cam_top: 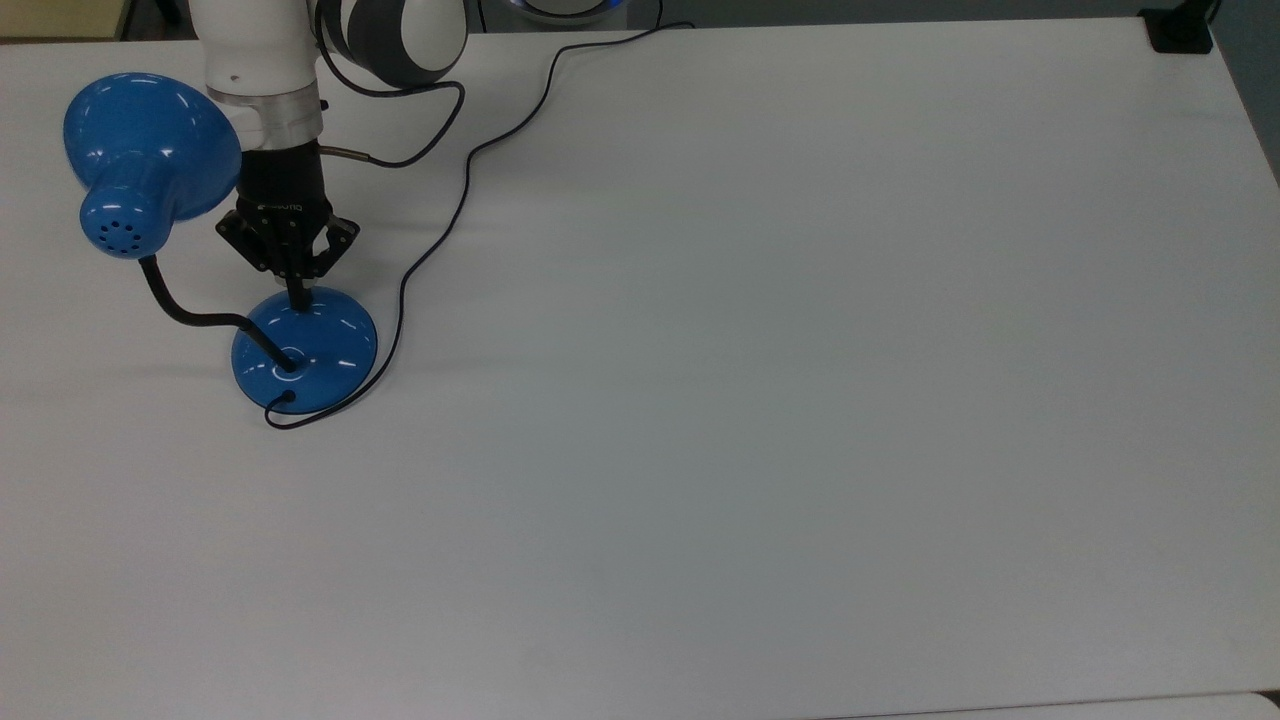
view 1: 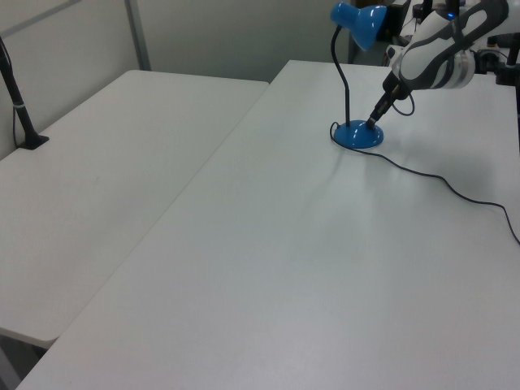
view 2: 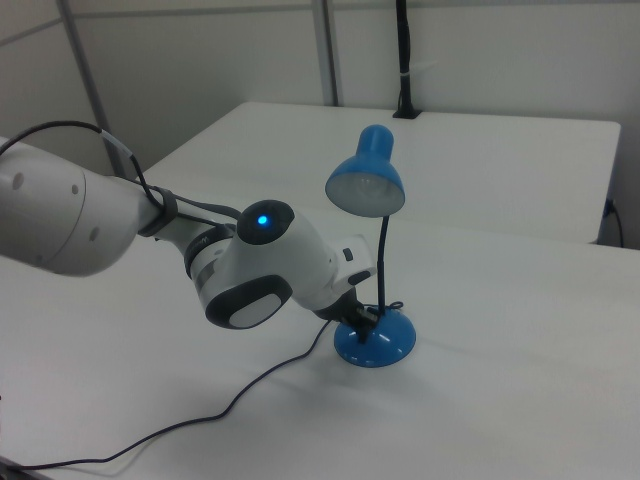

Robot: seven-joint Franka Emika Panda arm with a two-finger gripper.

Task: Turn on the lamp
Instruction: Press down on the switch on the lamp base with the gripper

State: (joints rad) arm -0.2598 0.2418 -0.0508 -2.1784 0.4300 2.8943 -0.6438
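Here, closed fingers [cam_top: 299, 298] touching lamp [cam_top: 304, 349] base's upper edge, top view.

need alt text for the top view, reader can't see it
A robot arm's gripper, fingers shut, presses its tip onto the round base of a glossy blue lamp near the top view's left edge. The lamp's black gooseneck curves up to a flared shade, and its cord snakes across the white table toward the top edge.
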